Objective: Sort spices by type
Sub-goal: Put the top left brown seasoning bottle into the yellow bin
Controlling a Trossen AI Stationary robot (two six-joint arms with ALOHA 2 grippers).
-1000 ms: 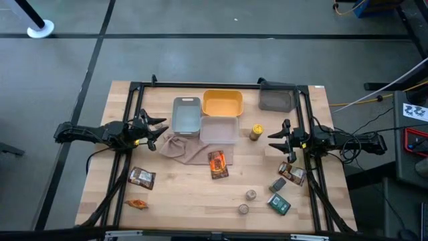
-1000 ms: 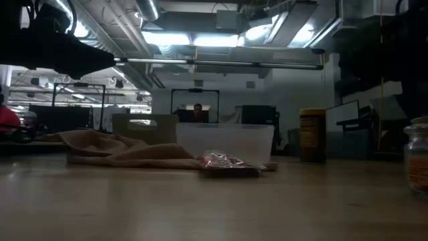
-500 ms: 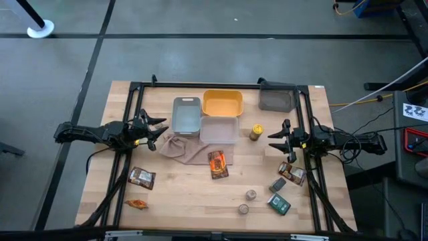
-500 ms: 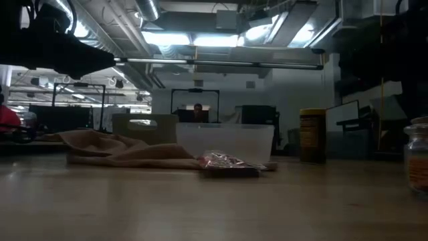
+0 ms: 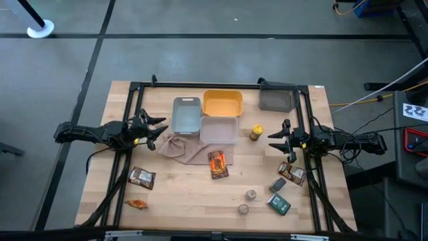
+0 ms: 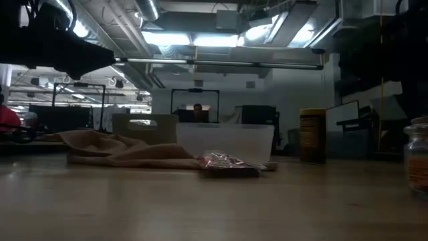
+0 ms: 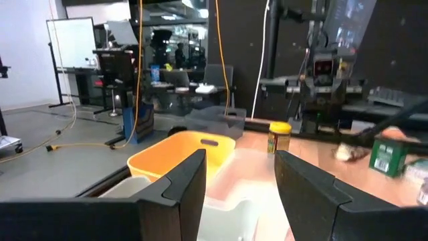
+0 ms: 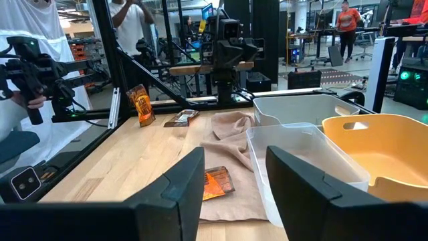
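Left gripper (image 5: 159, 130) hovers at the left side of the table (image 5: 180, 194) with its fingers (image 7: 190, 177) spread apart, nothing between them. Right in front of it sits the crumpled beige cloth (image 5: 184, 148), and just past that the grey tray (image 5: 186, 114), clear tray (image 5: 219, 129) and yellow tray (image 5: 222, 103). Nearer the table's front edge on its side are a brown packet (image 5: 142, 177) and a small orange packet (image 5: 136, 203). Right gripper (image 5: 274, 140) faces it from across the table, also open and empty — the yellow-capped bottle (image 5: 256, 132) stands just beside its tips. Close by it, toward the front, lie another brown packet (image 5: 292, 173), a grey box (image 5: 279, 184), a green box (image 5: 279, 204) and two tiny jars (image 5: 251, 195) — labels too small to read. An orange foil packet (image 5: 218, 163) rests between the two grippers, on the cloth's edge I think.
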